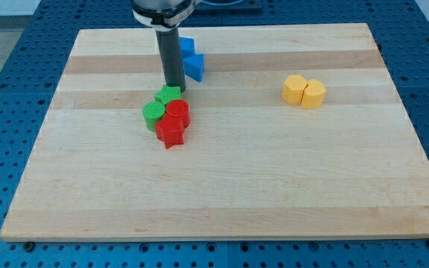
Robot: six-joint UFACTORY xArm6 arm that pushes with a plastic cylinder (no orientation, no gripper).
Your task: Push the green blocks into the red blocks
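Observation:
A green star block (167,94) and a round green block (153,113) sit left of the board's middle. They touch a round red block (178,112) and a red star block (170,132), all in one tight cluster. My tip (176,89) stands just above the green star at its upper right edge, touching or nearly touching it. The rod rises to the view's top.
Two blue blocks (191,59) lie just right of the rod near the view's top, partly hidden by it. Two yellow blocks (304,91) sit side by side at the right. The wooden board (222,186) lies on a blue perforated table.

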